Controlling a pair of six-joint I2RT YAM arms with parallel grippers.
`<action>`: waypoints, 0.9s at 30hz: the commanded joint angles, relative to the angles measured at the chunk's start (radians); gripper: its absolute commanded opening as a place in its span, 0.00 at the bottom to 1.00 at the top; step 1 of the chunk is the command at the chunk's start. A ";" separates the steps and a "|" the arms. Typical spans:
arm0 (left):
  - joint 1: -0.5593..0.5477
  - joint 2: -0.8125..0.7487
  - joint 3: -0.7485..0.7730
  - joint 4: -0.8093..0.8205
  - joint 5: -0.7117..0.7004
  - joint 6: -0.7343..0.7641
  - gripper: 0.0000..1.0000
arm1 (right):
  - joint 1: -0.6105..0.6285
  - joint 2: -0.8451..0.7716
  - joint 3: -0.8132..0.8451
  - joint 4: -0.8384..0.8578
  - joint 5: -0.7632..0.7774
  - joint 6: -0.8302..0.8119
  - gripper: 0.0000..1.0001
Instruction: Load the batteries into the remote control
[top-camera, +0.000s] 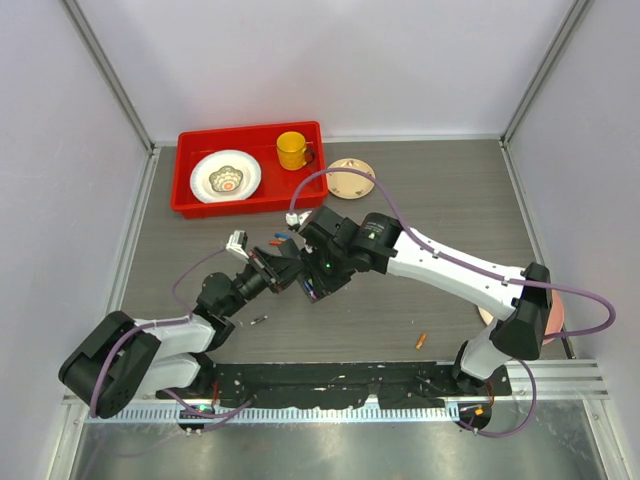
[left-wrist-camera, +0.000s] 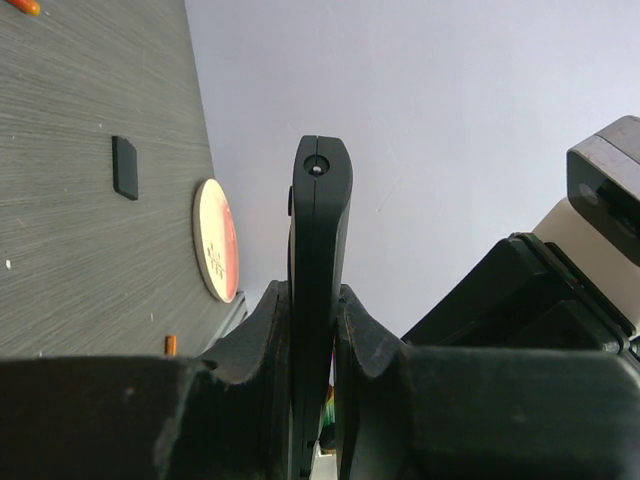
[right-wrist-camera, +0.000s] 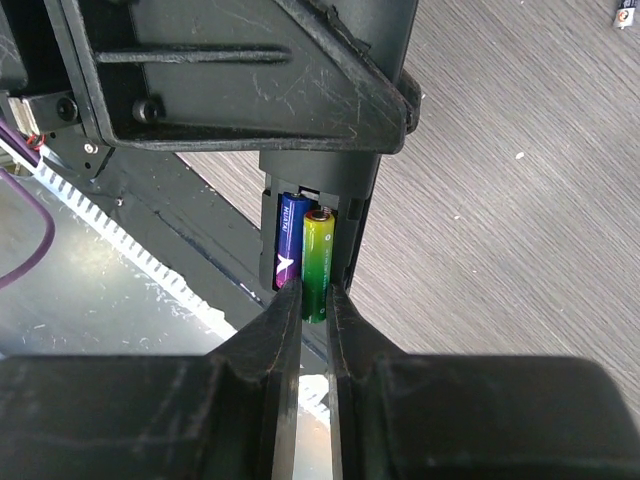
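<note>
My left gripper (left-wrist-camera: 315, 300) is shut on the black remote control (left-wrist-camera: 320, 230) and holds it on edge above the table. In the top view the left gripper (top-camera: 283, 268) and right gripper (top-camera: 312, 282) meet mid-table. My right gripper (right-wrist-camera: 314, 295) is shut on a green battery (right-wrist-camera: 318, 262), whose far end is in the remote's open compartment (right-wrist-camera: 354, 205). A purple battery (right-wrist-camera: 288, 240) lies in the slot beside it. The small black back cover (left-wrist-camera: 125, 167) lies flat on the table. An orange battery (top-camera: 421, 341) lies loose at the near right.
A red tray (top-camera: 200, 203) at the back left holds a white dish (top-camera: 226, 176) and a yellow cup (top-camera: 292, 150). A beige saucer (top-camera: 351, 178) sits beside it. A pink plate (top-camera: 553, 318) lies by the right arm's base. A small grey cell (top-camera: 258, 321) lies near left.
</note>
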 joint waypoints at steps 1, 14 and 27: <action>-0.008 -0.018 0.059 0.294 0.039 -0.067 0.00 | -0.029 0.015 0.033 -0.037 0.059 -0.043 0.08; -0.008 -0.125 0.063 0.136 0.034 0.049 0.00 | -0.033 0.050 0.073 -0.093 0.043 -0.023 0.03; -0.008 -0.297 0.063 -0.094 -0.029 0.155 0.00 | -0.033 0.110 0.149 -0.183 0.020 -0.008 0.01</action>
